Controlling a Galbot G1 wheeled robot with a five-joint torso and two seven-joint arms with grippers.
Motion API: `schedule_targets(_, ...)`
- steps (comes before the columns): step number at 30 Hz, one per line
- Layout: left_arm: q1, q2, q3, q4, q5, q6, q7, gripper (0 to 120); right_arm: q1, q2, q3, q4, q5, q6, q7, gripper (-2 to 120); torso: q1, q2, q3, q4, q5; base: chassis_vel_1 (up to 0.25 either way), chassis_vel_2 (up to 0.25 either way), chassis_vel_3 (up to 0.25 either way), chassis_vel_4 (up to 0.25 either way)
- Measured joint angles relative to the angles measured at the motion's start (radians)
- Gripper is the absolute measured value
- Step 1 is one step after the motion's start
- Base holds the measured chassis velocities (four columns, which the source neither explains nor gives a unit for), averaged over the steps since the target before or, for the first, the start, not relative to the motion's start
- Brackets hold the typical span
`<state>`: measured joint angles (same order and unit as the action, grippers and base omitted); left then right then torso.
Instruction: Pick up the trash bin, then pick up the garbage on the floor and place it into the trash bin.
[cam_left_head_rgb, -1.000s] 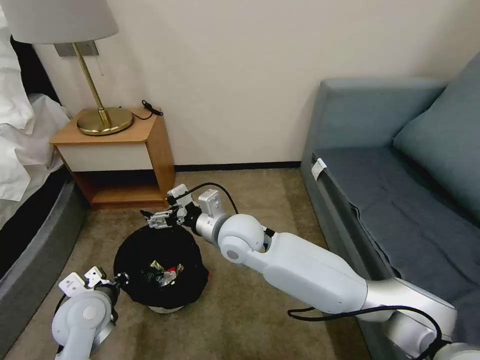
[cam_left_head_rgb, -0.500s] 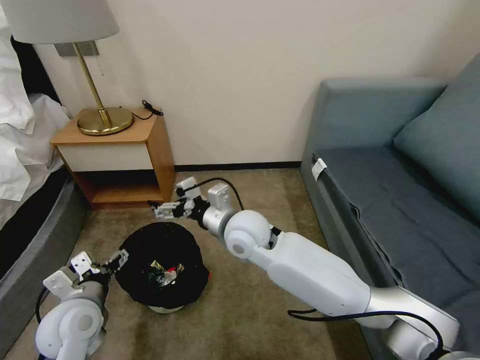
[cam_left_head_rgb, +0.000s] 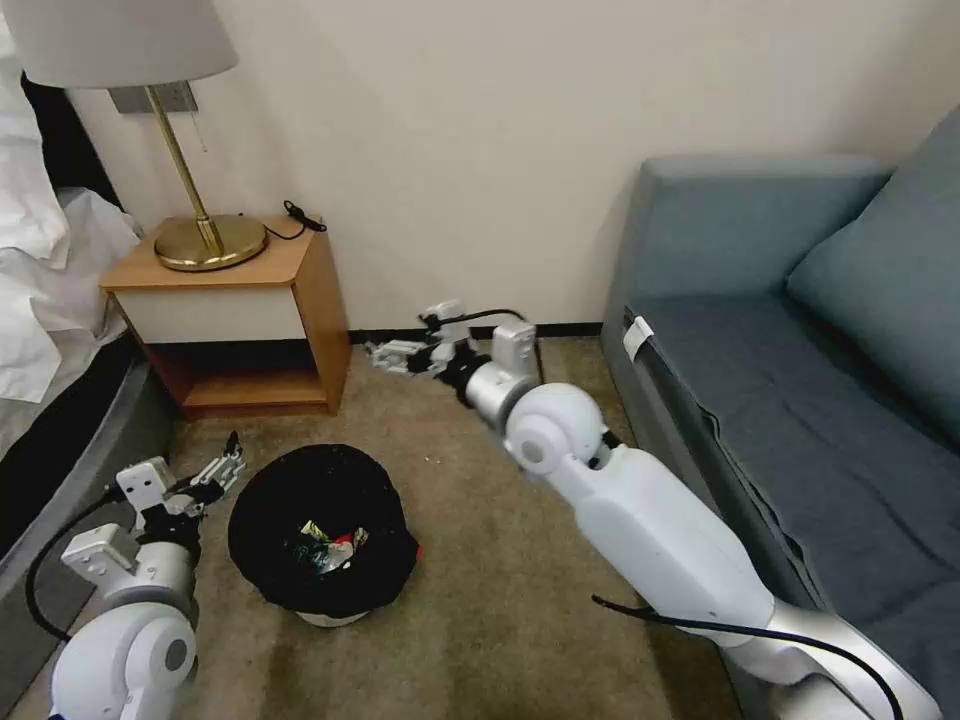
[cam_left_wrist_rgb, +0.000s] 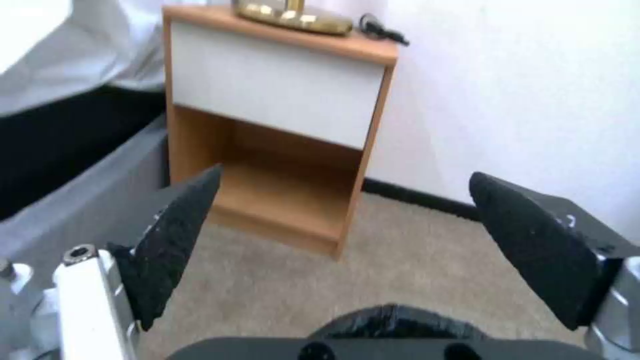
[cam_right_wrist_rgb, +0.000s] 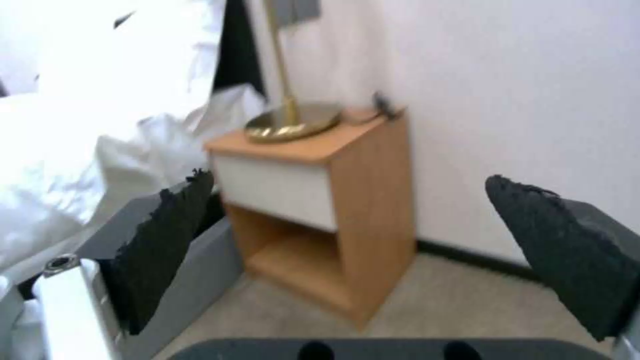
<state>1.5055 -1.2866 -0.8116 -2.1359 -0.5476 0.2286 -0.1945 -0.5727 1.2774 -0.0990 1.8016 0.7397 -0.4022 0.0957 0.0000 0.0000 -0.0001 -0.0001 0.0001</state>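
Though seemingly apart, left gripper (cam_left_head_rgb: 222, 467) beside trash bin (cam_left_head_rgb: 320, 530).

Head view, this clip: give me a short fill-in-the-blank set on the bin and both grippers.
1. The trash bin stands on the ____.
2. The garbage lies ____ the bin.
3. The left gripper is beside the bin, its fingers ____.
4. The right gripper hovers near the wall, holding ____.

Missing words: carpet; inside; open; nothing

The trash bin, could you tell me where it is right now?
In the head view, the trash bin stands on the carpet, in front of the nightstand.
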Motion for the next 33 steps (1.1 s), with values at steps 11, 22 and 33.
schedule_targets(11,-0.010,-0.012,0.008,-0.006,0.046,-0.022,0.021,100,-0.086,0.051,0.221,-0.007,-0.236,0.055,-0.159,100,0.000,0.000,0.000,0.0001,-0.0001,0.000,0.000,0.000,0.000)
schedule_targets(22,-0.021,-0.019,0.024,0.001,0.095,-0.031,0.001,100,-0.163,0.069,0.347,0.017,-0.386,0.084,-0.203,100,0.000,0.000,0.000,0.0001,0.0000,0.000,0.000,0.000,0.000)
schedule_targets(33,-0.024,-0.024,0.056,0.008,0.124,-0.036,-0.005,100,-0.277,0.070,0.478,0.042,-0.474,0.136,-0.240,100,0.000,0.000,0.000,0.0000,0.0000,0.000,0.000,0.000,0.000)
